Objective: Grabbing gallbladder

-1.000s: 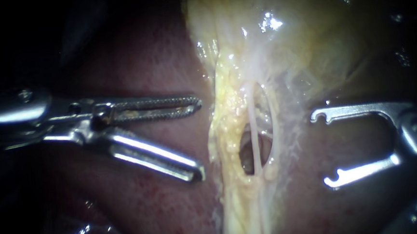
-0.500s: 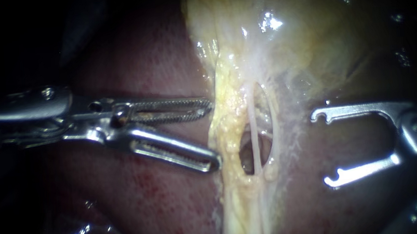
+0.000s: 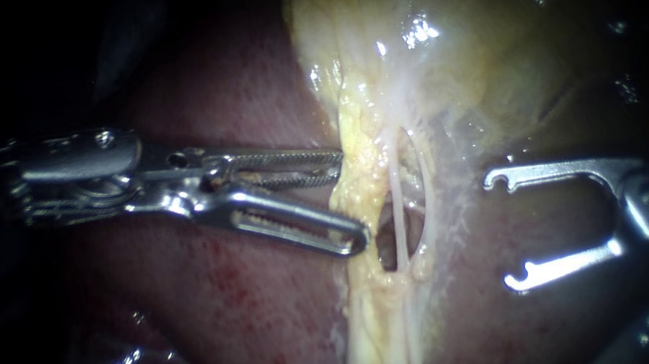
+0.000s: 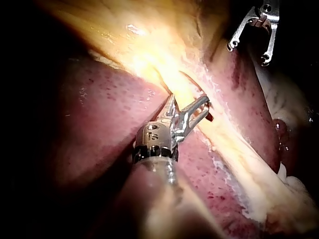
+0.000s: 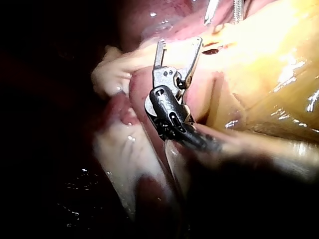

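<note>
Dark red liver [image 3: 250,322] fills the ground on both sides of a band of yellow fatty tissue [image 3: 359,153] that runs down the middle of the endoscope view. The gallbladder [image 3: 482,52], a glistening yellow-green mass, lies at the upper end of that band, above and apart from both sets of jaws. Low in the band is a dark oval window [image 3: 384,238], and a thin pale tube [image 3: 397,208] runs lengthwise across it. The left instrument [image 3: 351,200] lies nearly level over the liver. Its two slotted, toothed jaws stand apart in a narrow V, with the band's left edge between their tips. The upper tip touches the yellow tissue, and the lower tip rests against the rim of the window, just beside the tube. The jaws have not closed on the tissue. The left wrist view shows the same: the left instrument [image 4: 189,99] has its jaws spread on the band's edge, with the liver [image 4: 109,114] beside it. The right instrument [image 3: 501,231] hangs over the liver to the right of the band. Its hook-tipped jaws are spread wide and hold nothing, and they are clear of the yellow tissue. In its own wrist view, the right instrument [image 5: 180,41] again shows parted jaws with nothing between them.
</note>
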